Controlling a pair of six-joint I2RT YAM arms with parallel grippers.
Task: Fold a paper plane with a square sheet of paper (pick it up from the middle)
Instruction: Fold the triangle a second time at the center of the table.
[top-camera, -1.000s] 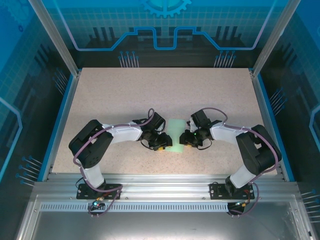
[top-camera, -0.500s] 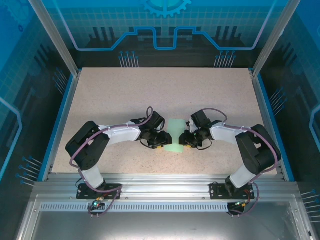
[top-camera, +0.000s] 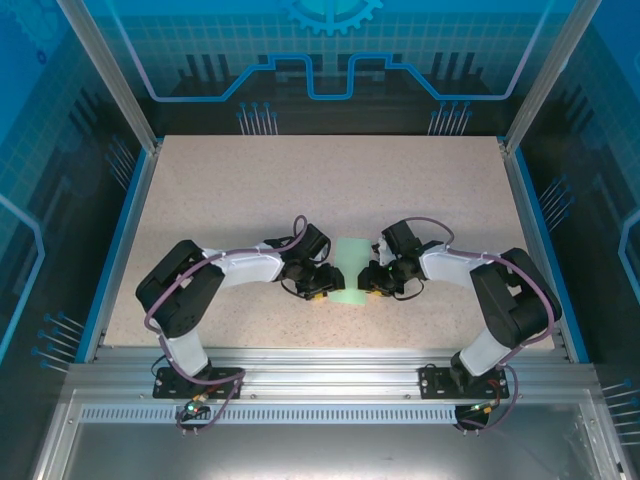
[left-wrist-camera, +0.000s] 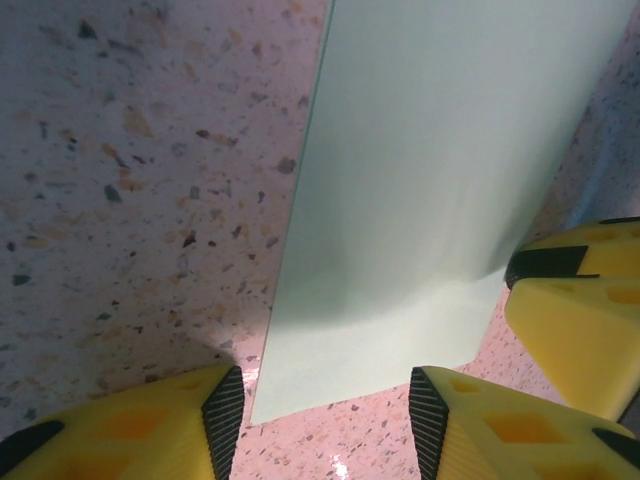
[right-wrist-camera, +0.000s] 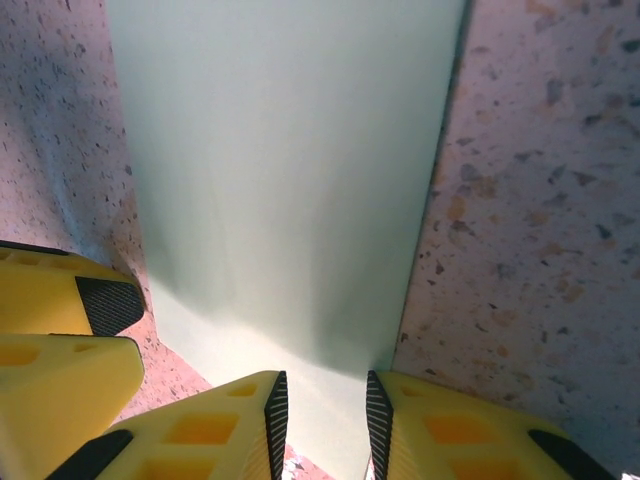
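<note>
As the paper (top-camera: 350, 271) lies flat: its long axis runs away from both grippers, equally near.
Left gripper (left-wrist-camera: 327, 412): half wide, astride paper's corner.
Right gripper (right-wrist-camera: 321, 415): narrow gap, paper's end inside, apparently unpinched.

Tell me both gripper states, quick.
Left gripper: open, straddling a corner of the paper.
Right gripper: open narrowly, the paper's edge between its fingers.
</note>
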